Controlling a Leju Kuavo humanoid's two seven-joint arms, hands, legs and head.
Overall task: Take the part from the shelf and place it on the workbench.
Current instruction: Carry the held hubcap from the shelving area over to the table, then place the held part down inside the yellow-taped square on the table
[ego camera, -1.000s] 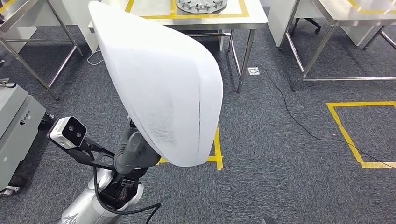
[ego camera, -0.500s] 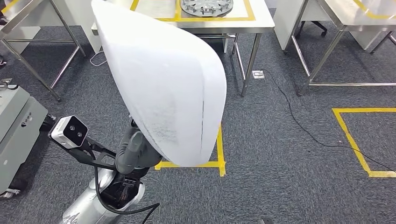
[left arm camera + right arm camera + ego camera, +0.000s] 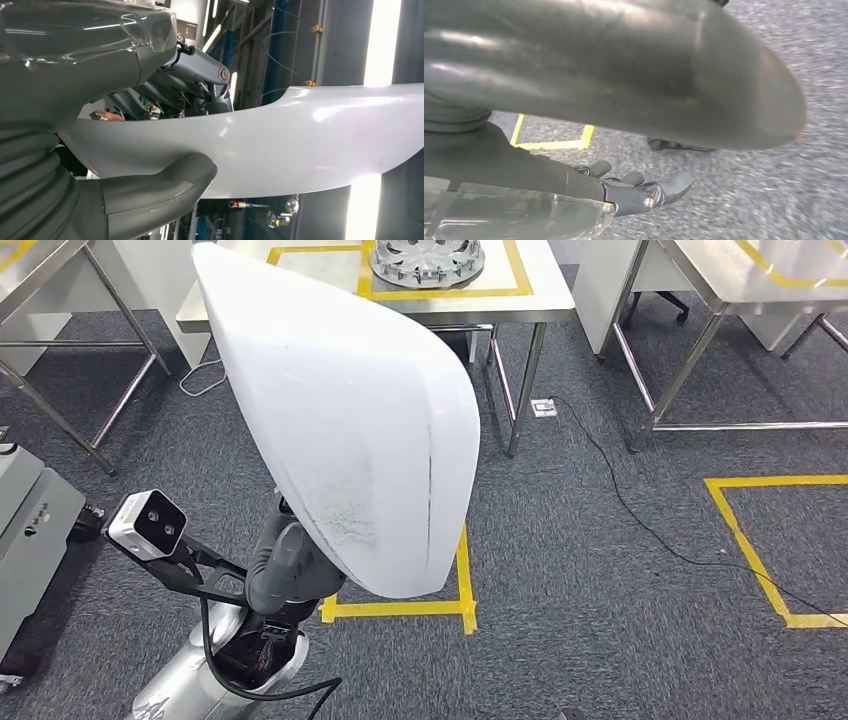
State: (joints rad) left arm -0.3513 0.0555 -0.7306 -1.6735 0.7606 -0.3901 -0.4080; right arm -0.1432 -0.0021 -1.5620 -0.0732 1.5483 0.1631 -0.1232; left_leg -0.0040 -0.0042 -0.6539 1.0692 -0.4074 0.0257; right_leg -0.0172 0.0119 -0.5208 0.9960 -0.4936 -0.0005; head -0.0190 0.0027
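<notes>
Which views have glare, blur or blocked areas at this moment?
Head view: evenly lit and sharp, but the white part blocks the centre of the frame. Left wrist view: ceiling light strips blow out to white, with soft glare on the part's glossy face; the left hand is close and slightly soft. Right wrist view: the carpet is smeared, and the thumb looms large and out of focus.

The large white, smooth, curved shell-shaped part (image 3: 345,430) is held upright and tilted above the grey carpet — gripped at its lower edge by the left hand (image 3: 165,145) — short of the steel-topped workbench (image 3: 540,302) with yellow tape.
</notes>
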